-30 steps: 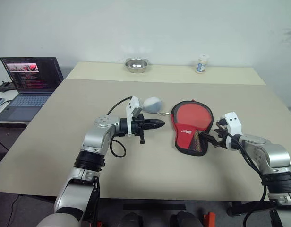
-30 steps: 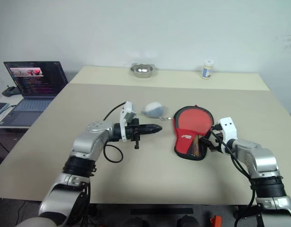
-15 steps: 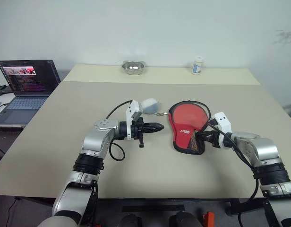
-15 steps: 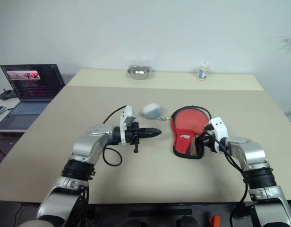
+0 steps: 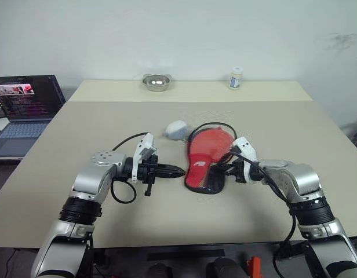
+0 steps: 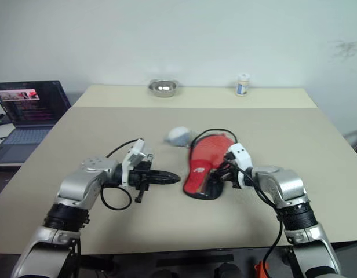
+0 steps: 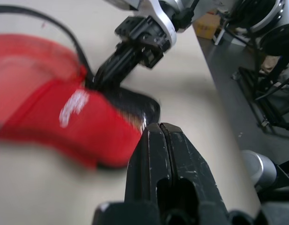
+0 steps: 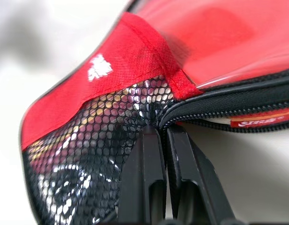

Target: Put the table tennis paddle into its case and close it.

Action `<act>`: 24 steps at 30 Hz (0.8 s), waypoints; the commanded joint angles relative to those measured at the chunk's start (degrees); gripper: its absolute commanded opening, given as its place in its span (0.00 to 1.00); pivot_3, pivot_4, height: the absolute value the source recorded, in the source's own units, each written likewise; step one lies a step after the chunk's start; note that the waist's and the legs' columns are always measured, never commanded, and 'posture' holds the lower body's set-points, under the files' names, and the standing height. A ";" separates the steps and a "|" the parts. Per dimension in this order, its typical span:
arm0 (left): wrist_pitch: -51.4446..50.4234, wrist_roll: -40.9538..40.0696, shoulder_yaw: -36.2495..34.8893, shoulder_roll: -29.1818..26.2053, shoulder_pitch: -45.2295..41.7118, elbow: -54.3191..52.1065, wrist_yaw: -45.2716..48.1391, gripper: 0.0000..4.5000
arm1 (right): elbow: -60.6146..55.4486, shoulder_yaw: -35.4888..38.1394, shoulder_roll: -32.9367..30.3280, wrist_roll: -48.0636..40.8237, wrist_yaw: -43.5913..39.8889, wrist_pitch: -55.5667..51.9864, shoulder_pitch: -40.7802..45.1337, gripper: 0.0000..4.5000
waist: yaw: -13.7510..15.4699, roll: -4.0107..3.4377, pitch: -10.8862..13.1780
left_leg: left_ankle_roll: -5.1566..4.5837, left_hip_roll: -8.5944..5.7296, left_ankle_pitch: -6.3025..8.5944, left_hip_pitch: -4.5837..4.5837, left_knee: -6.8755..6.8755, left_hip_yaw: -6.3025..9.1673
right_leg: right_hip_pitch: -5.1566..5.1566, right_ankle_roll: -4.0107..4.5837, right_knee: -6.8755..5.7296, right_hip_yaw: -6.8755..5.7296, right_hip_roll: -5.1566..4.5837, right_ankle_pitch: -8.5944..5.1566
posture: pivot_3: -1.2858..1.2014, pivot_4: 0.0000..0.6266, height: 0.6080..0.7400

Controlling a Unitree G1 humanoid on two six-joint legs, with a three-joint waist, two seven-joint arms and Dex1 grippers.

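The case (image 5: 205,155) lies flat mid-table, red side up, with a white logo and a black mesh pocket (image 8: 97,140). Its black zipper rim (image 8: 229,101) gapes on the side facing my right arm. A smooth red surface (image 8: 205,33) above that rim looks like the table tennis paddle's face inside the case, though I cannot be sure. My right gripper (image 5: 227,170) is shut, its tips pinched on the rim where mesh and zipper meet. My left gripper (image 5: 177,171) is shut and empty, pointing at the case's other side from a short gap away.
A pale grey rounded object (image 5: 175,128) lies just beyond the case. A metal bowl (image 5: 156,81) and a small white bottle (image 5: 236,77) stand at the table's far edge. An open laptop (image 5: 22,99) sits on a side desk to the left.
My right gripper has gone from open to shut at the case's rim and moved left; the case slid left and turned with it. My left gripper drew back to the left. The camera shifted.
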State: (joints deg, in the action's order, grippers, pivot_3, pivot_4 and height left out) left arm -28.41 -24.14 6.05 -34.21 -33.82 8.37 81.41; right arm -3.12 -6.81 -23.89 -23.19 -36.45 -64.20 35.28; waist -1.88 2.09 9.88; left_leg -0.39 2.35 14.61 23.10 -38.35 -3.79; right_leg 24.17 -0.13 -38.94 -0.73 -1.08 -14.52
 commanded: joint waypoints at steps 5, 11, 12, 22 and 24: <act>-1.13 -3.10 0.24 -3.67 4.35 -7.57 3.44 0.00 | -18.09 0.89 0.00 -6.79 1.08 -8.77 -5.77 0.00 | 0.04 0.00 0.00 | 0.01 -0.02 0.00 -0.01 0.19 -0.03 | 0.00 0.01 0.12 0.00 -0.03 -0.01 | 0.52 0.24 1.00; 0.71 -3.18 0.76 -7.66 6.69 -8.57 6.92 0.00 | -28.07 1.99 -2.15 -10.49 1.91 -13.82 -13.29 0.00 | 0.09 0.01 0.01 | 0.01 -0.01 -0.01 -0.05 0.26 -0.03 | 0.01 -0.08 0.11 -0.03 -0.04 -0.22 | 0.52 0.24 1.00; 1.18 -3.07 0.93 -8.17 6.97 -8.64 7.50 0.00 | -29.54 2.31 -2.82 -11.04 1.86 -14.48 -14.72 0.00 | 0.11 0.01 0.01 | 0.01 -0.02 -0.01 -0.05 0.26 -0.02 | 0.01 -0.09 0.11 -0.04 -0.04 -0.23 | 0.52 0.24 1.00; 3.33 -2.76 1.84 -8.37 7.28 -7.70 7.13 0.00 | -33.12 7.83 -8.31 -14.43 2.35 -16.54 -21.16 0.00 | 0.18 0.02 0.01 | 0.01 -0.04 -0.01 -0.07 0.27 -0.02 | -0.01 -0.09 0.15 -0.04 -0.05 -0.28 | 0.52 0.24 1.00; 3.41 -2.67 2.09 -8.15 7.22 -7.58 6.84 0.00 | -33.01 8.17 -8.49 -14.65 2.71 -16.50 -21.34 0.00 | 0.18 0.03 0.02 | 0.01 -0.03 -0.01 -0.07 0.28 -0.02 | -0.01 -0.09 0.15 -0.05 -0.04 -0.29 | 0.52 0.24 1.00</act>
State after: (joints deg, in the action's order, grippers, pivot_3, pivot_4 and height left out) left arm -25.74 -26.36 8.24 -42.27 -26.43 1.79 87.03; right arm -33.94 -0.17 -31.63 -36.47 -33.67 -80.59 14.10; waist -1.69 2.11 9.90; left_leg -0.38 2.31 14.60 23.03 -38.08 -3.80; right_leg 24.16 -0.22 -38.78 -0.78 -1.12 -14.81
